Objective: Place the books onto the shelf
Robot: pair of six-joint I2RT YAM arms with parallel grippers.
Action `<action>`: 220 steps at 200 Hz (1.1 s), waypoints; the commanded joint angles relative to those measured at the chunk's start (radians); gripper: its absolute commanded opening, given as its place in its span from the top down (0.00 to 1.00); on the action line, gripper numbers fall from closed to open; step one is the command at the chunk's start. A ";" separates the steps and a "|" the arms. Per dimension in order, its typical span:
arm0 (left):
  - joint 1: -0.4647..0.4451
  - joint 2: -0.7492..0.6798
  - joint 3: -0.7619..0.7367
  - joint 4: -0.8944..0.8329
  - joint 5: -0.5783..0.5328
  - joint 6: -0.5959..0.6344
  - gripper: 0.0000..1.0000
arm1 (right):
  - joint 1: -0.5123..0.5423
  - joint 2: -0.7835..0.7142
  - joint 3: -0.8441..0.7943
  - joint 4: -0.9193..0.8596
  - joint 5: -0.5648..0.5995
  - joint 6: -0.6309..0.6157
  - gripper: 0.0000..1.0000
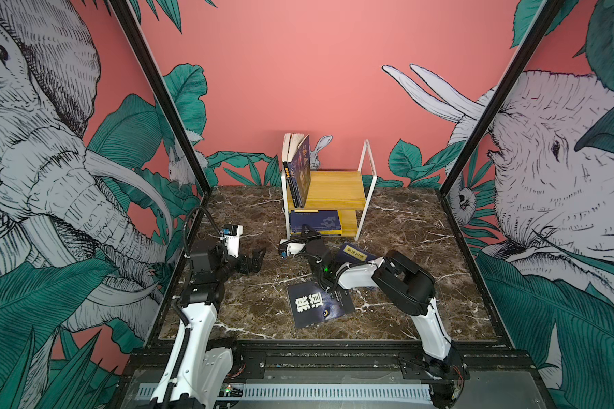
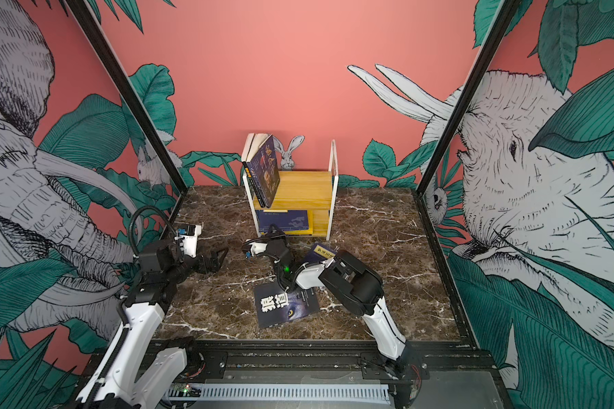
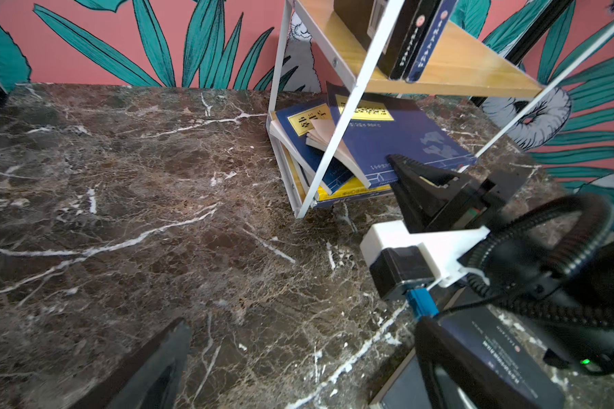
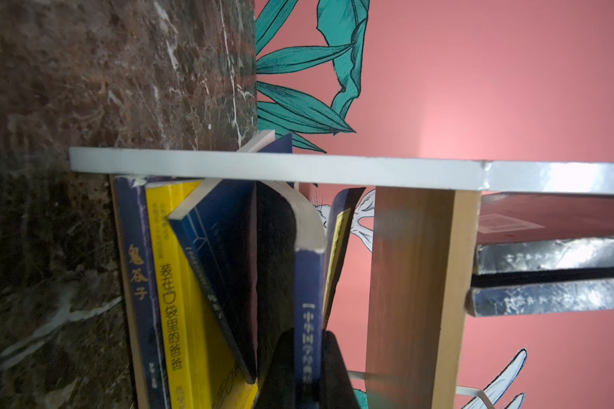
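The right pincer (image 1: 305, 228) is clamped on the spine edge of a navy paperback (image 3: 404, 131) at the front of the lower board (image 1: 348, 223) of the shelf (image 1: 337, 187). The left pincer (image 1: 254, 260) sits low over the counter (image 1: 249, 311) with its jaws wide apart and empty, left of the shelf. The main risk is the untidy pile under the held book. A slanted navy book (image 4: 220, 255) with curled pages is wedged between it and the yellow book (image 4: 178, 283), so a further push could crumple those pages or drag the pile askew. The rack looks light, and a hard shove could slide it toward the wall or tip the upright books (image 1: 300, 173) on the upper board. If the pincer lets go while the paperback sits tilted on that wedge, the book may slip forward off the board. The paperback lies roughly flat with its cover up and its spine facing out toward the robot. Its long axis runs across the shelf from side to side, with the yellow title label at the left end. Two more books lie flat on the counter: a dark book with big white characters (image 1: 319, 306), and a navy book with a yellow label (image 1: 353, 253) partly under the right arm.
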 commanded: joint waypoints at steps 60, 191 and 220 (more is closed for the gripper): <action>0.009 0.625 0.491 0.075 0.253 -0.288 0.10 | -0.063 -0.060 0.008 -0.184 -0.162 0.144 1.00; -0.061 1.273 0.946 0.196 0.482 -0.451 0.22 | -0.123 -0.063 0.064 -0.392 -0.371 0.075 1.00; -0.063 1.329 1.003 0.196 0.499 -0.478 0.32 | -0.131 -0.067 0.096 -0.395 -0.397 0.055 1.00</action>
